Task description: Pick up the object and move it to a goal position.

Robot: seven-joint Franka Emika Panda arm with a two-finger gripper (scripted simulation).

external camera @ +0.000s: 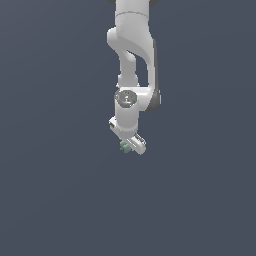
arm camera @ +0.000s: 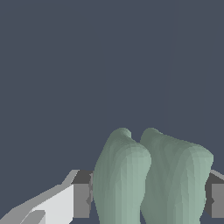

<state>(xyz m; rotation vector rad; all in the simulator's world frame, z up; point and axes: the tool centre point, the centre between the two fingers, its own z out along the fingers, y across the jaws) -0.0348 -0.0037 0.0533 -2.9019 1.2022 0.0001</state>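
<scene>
A small grey-green ridged object (external camera: 125, 147) sits just below the exterior frame's centre, clamped between the robot's jaws.

In the wrist view the object (arm camera: 151, 179) fills the gap, both pads touching it. The carry step seems under way; next it likely needs steady travel toward a goal not visible here.

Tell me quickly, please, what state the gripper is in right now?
Gripper: closed on the pale grey-green ridged object, which sits between the two fingers in the wrist view.
</scene>
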